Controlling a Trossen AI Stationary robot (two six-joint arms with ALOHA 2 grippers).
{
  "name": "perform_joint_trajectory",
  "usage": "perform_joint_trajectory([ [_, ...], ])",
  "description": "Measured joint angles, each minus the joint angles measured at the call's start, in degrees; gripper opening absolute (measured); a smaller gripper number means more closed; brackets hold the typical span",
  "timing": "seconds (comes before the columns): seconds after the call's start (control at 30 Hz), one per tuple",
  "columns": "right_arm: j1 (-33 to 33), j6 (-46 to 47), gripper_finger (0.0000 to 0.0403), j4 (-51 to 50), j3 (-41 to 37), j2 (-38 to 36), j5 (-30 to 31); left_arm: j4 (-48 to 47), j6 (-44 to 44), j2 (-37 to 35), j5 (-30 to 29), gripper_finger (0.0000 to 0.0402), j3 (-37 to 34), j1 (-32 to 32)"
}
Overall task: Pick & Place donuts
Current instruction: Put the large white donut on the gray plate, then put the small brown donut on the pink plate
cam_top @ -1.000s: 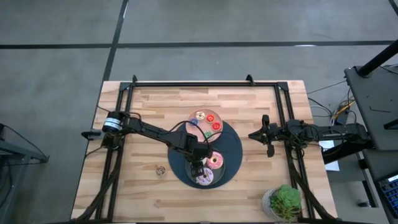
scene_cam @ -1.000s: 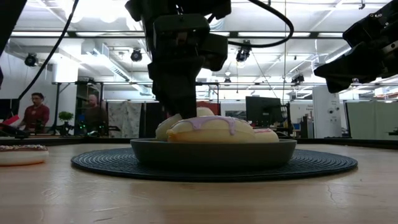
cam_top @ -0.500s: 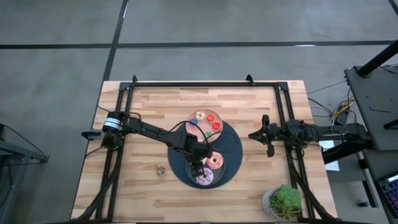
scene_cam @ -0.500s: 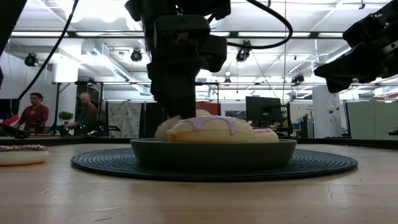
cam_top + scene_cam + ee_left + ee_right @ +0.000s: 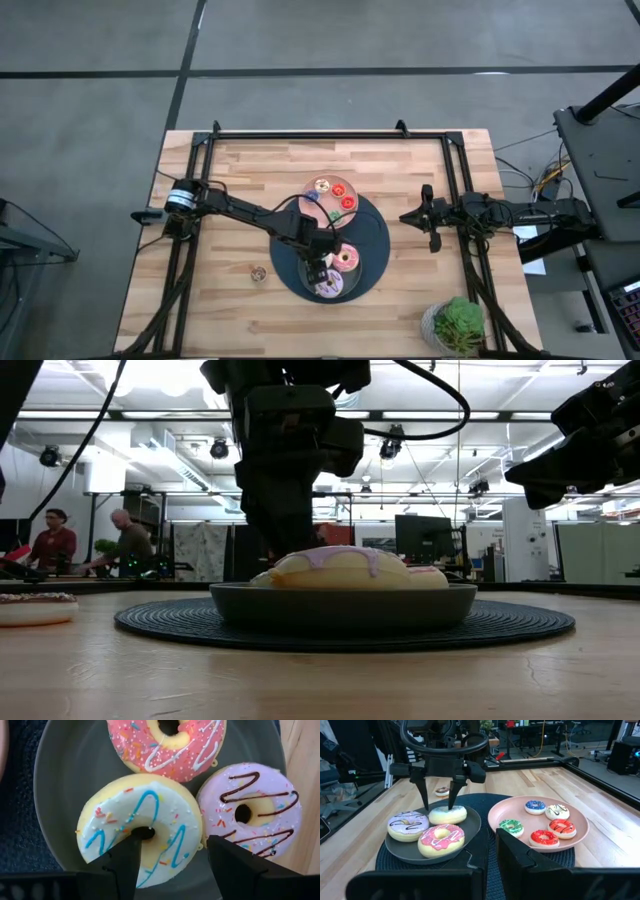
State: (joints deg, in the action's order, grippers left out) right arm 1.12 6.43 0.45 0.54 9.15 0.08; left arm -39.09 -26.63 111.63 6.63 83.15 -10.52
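Left claw spread astride white sprinkled donut, lower centre of wrist frame | I hold still, clear of pink donut | right claw idle, can't tell.

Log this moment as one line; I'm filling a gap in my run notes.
left tool: open, straddling white sprinkled donut | donut: lying in dark grey plate, beside pink and lilac | right tool: parked aside

White donut carries blue zigzag icing and coloured sprinkles. Pink donut has white drizzle; lilac donut has dark brown zigzags. All lie on the dark grey plate. Pink plate, frame right, bears red, green, blue minis. Pale wood desk.
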Motion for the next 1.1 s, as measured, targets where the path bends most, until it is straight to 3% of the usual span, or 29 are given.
perform_joint_trajectory([
  [0.67,0.0,0.0,0.0029,0.0,0.0,0.0,0.0,-19.7,7.1,-0.3,2.5,0.0197,16.0,-0.1],
  [1.1,0.0,0.0,0.0029,0.0,0.0,0.0,0.0,-25.4,8.7,-2.6,2.5,0.0197,12.1,-3.4],
])
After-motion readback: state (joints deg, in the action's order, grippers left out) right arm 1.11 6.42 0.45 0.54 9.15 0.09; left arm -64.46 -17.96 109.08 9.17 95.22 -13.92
